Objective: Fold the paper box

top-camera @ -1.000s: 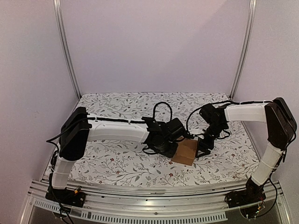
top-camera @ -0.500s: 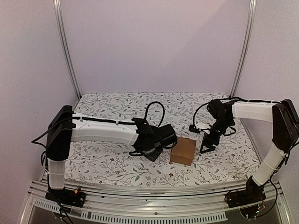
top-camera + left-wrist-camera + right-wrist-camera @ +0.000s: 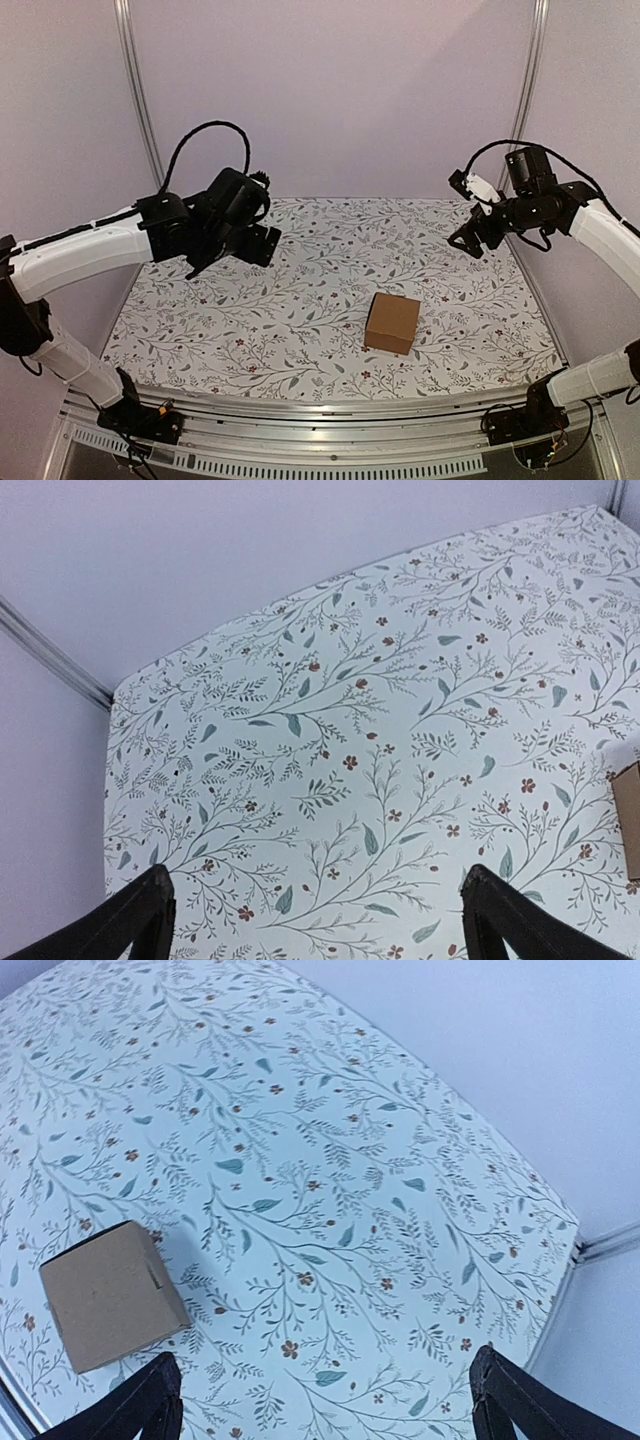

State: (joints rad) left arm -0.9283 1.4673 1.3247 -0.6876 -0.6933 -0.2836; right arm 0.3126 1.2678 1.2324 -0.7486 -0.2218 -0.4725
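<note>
The paper box [image 3: 392, 323] is folded into a small brown cube and stands alone on the floral table, right of centre near the front. It also shows in the right wrist view as the box [image 3: 112, 1295] at lower left, and as a brown sliver [image 3: 630, 820] at the left wrist view's right edge. My left gripper [image 3: 258, 240] hangs high over the table's back left, open and empty [image 3: 318, 905]. My right gripper [image 3: 468, 238] hangs high at the back right, open and empty [image 3: 325, 1385]. Neither touches the box.
A floral cloth [image 3: 300, 300] covers the table. Pale walls close in the back and both sides, with aluminium posts [image 3: 140, 110] at the back corners. A metal rail [image 3: 320, 440] runs along the front edge by the arm bases.
Both arms have lifted away from the box, the left toward the back left and the right toward the back right. Both sets of jaws have opened wider. The box stays in place.
</note>
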